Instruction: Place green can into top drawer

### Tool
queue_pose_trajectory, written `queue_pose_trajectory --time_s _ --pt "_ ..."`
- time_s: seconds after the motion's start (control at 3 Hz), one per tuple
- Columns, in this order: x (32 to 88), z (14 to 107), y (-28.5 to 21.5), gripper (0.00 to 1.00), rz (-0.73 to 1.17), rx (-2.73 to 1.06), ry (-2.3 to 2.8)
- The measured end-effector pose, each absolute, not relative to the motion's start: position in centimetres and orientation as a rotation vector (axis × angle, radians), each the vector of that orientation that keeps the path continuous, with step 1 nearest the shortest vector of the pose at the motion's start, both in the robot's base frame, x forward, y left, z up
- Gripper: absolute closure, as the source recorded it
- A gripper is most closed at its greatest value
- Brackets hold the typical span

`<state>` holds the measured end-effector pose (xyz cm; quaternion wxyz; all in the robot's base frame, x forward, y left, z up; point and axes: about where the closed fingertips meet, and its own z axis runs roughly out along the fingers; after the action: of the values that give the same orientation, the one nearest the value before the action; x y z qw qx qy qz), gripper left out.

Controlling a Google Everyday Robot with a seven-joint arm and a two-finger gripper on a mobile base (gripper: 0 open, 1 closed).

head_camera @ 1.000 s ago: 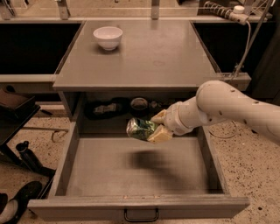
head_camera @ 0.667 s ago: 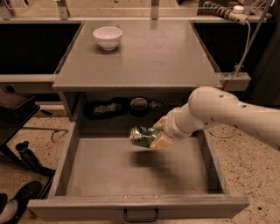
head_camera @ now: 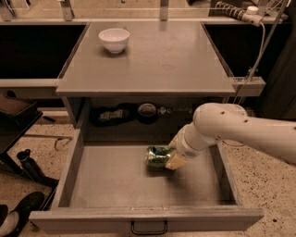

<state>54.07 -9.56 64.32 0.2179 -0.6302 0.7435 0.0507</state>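
The green can (head_camera: pixel 158 156), green-and-white with a silver end, lies on its side in my gripper (head_camera: pixel 170 159), low over the floor of the open top drawer (head_camera: pixel 115 183), near its middle back. I cannot tell whether the can touches the floor. My white arm (head_camera: pixel 231 129) reaches in from the right over the drawer's right wall. The gripper is shut on the can's right end. The drawer is pulled far out, with a small dark handle (head_camera: pixel 149 228) on its front.
A white bowl (head_camera: pixel 114 39) stands on the grey tabletop (head_camera: pixel 152 60) at the back left. A dark shelf recess (head_camera: pixel 134 113) behind the drawer holds clutter. A cable and power strip (head_camera: pixel 240 11) hang at the right. Dark objects lie on the speckled floor at left.
My gripper has carried the can lower and a little forward into the drawer. The arm has lowered with it.
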Motion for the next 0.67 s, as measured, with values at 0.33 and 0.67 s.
queue_pose_trajectory --time_s 0.33,0.67 --pt "53.99 61.77 -8.99 1.0 0.165 -1.789 2.076" --pt "53.99 62.02 -8.97 1.0 0.166 -1.79 2.076"
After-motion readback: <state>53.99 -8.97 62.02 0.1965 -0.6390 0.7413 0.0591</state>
